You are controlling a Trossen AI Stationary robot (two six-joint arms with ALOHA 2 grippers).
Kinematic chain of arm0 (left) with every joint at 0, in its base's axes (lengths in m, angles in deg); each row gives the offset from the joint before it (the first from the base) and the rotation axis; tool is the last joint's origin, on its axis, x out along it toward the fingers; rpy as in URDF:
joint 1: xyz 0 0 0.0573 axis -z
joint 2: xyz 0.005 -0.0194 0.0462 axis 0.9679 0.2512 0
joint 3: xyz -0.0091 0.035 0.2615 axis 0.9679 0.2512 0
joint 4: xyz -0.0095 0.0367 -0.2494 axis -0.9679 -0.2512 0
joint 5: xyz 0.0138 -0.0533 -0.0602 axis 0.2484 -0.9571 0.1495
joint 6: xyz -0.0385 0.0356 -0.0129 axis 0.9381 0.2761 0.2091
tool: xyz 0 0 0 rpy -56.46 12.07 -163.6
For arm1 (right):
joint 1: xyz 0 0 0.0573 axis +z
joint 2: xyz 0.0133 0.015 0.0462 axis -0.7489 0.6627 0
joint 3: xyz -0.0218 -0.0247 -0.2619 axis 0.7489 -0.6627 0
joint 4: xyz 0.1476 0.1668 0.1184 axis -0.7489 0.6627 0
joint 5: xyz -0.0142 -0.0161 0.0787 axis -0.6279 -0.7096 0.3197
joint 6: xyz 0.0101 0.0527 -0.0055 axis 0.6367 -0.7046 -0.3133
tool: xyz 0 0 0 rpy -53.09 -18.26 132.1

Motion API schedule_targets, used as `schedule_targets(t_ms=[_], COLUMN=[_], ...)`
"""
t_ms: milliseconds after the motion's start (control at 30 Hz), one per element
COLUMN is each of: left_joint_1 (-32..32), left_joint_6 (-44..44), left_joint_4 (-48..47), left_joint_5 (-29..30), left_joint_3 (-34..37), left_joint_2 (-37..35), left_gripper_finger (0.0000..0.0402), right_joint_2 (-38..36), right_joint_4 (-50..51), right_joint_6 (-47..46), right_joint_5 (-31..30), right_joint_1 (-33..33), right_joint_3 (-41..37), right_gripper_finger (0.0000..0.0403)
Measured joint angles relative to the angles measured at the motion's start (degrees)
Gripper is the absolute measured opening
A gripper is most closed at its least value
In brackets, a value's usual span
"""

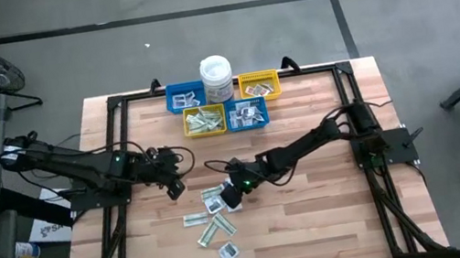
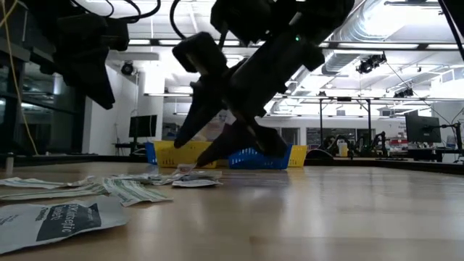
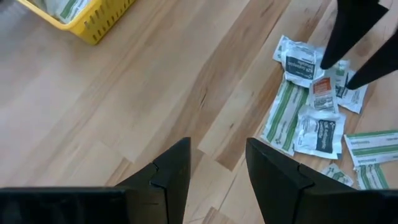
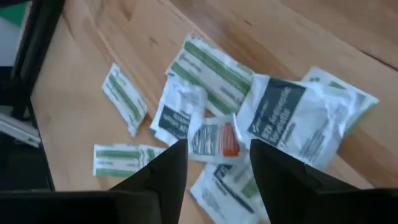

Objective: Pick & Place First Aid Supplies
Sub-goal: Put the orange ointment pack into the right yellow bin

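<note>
Packets of first aid supplies (image 1: 213, 215) lie scattered on the wooden table (image 1: 318, 217) toward its near edge, in a loose cluster between the two arms and well apart from the bins at the far side. Nearest in the low view lies a white square packet with dark print (image 2: 58, 221), flat on the wood; behind it are several green-and-white strips (image 2: 130, 190), their long axes running at differing angles, not all lined up with the table's edges. The right claw (image 4: 217, 163) hangs directly over the heap, fingers spread and holding nothing, straddling a small packet with an orange patch (image 4: 214, 140) whose print lies roughly crosswise to the fingers. I judge the step in hand to be picking one packet out of the pile; the next move calls for lowering until the fingertips reach the wood on either side of that packet and then pinching, taking care not to catch the overlapping white squares just beside it. The left claw (image 3: 217, 168) waits over bare wood to the side of the cluster, released and empty. Farther back stand the yellow and blue bins (image 1: 223, 116), already holding some packets, with a white lidded tub (image 1: 216, 76) behind them.
</note>
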Motion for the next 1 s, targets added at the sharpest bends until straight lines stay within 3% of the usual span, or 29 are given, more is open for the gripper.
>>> schedule_targets(t_ms=[400, 1000], left_joint_1=[0.00, 0.00], left_joint_6=[-0.31, -1.51], left_joint_4=[-0.18, -0.16], left_joint_5=[-0.33, -0.82], left_joint_3=[0.00, -0.02], left_joint_2=[0.00, 0.00], left_gripper_finger=[0.0154, 0.0154], right_joint_2=[0.31, 0.73], right_joint_4=[-0.57, 0.35], right_joint_6=[1.19, 4.26], right_joint_5=[-1.25, -0.89], right_joint_1=[0.38, 1.79], right_joint_3=[0.02, 0.02], right_gripper_finger=[0.0143, 0.0138])
